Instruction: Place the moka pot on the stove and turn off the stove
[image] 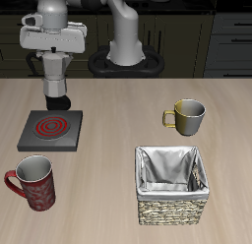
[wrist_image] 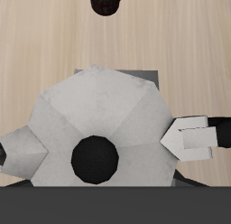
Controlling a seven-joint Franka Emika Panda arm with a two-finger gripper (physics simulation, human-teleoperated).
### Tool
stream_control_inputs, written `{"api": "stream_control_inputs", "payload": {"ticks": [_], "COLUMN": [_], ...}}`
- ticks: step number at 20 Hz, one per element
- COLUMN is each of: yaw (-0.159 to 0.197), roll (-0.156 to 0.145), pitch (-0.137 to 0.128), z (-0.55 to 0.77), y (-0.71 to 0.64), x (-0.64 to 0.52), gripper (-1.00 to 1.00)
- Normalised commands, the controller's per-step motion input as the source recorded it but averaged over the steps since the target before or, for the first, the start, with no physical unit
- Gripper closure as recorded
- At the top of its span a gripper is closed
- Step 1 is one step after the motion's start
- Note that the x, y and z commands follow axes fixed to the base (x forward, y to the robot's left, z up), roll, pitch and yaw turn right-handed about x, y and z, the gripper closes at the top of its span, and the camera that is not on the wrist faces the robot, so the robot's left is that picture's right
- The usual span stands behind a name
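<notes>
Pincer (image: 56, 79) fingers were clamped on the moka pot (image: 57, 87), holding it upright just above the back edge of the stove (image: 51, 128); whether its base touched the plate could not be told. From the wrist view the pot's faceted lid and black knob (wrist_image: 96, 160) sat centred beneath the pincer, which suited a straight descent. The burner ring (image: 52, 123) glowed red, so the stove seemed on. Elsewhere on the surface (image: 118, 179) stood a red mug (image: 33, 181), an olive mug (image: 186, 115) and a lined wicker basket (image: 173, 185), all well apart.
</notes>
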Motion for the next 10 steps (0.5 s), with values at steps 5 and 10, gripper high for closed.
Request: {"api": "stream_control_inputs", "payload": {"ticks": [5, 10], "yaw": [-0.009, -0.01], "roll": [-0.015, -0.031], "pitch": [-0.011, -0.009], "z": [-0.04, -0.04], "y": [-0.22, -0.22], "x": [0.02, 0.01], "gripper": [1.0, 1.0]}}
